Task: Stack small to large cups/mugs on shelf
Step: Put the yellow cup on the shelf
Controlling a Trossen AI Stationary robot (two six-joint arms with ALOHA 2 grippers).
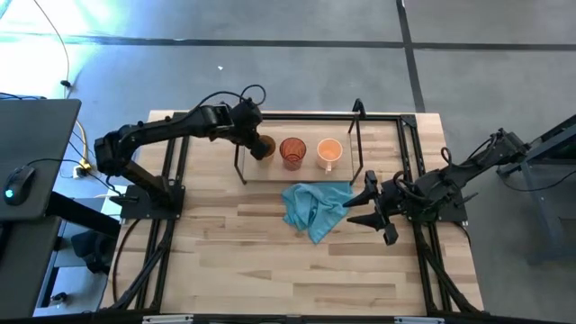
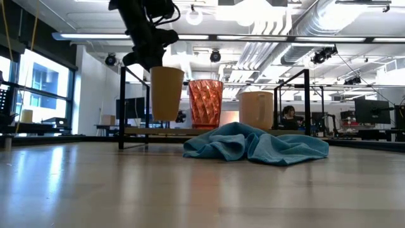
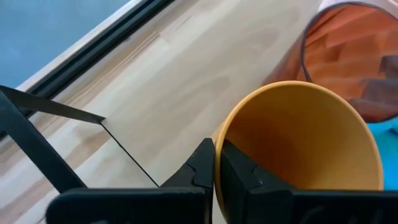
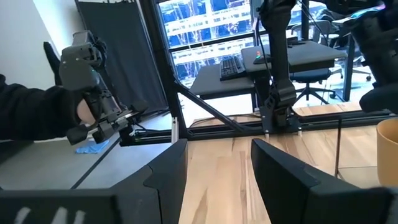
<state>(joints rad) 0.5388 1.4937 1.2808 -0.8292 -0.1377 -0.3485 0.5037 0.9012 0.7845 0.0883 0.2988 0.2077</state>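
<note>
Three cups stand in a row at the shelf (image 1: 270, 172), a low black-framed rack with a light board. The amber-brown cup (image 2: 166, 92) is at the left end, the red ribbed cup (image 2: 205, 102) in the middle, and the light orange mug (image 2: 255, 109) on the right. My left gripper (image 3: 216, 149) reaches in from the table's left and is shut on the amber-brown cup (image 1: 264, 147). The red cup (image 1: 292, 153) and the mug (image 1: 329, 152) rest on their bases on the board. My right gripper (image 1: 364, 209) waits open, high over the table, right of the teal cloth (image 1: 315, 209). My left gripper pinches the amber-brown cup's rim (image 3: 219, 134) on the side facing the table's left, one finger (image 3: 239, 171) inside the cup and one (image 3: 200, 168) outside. The fingers come from above, slanting down. The cup hangs about upright, its base (image 2: 166, 119) a little above the board.
The teal cloth (image 2: 256, 144) lies crumpled on the table just in front of the shelf. The shelf's black posts (image 2: 121, 107) stand at its ends. The right wrist view shows a person's hand with a grey device (image 4: 84, 93) beyond the table. Bare wood lies toward the near edge (image 1: 297, 270).
</note>
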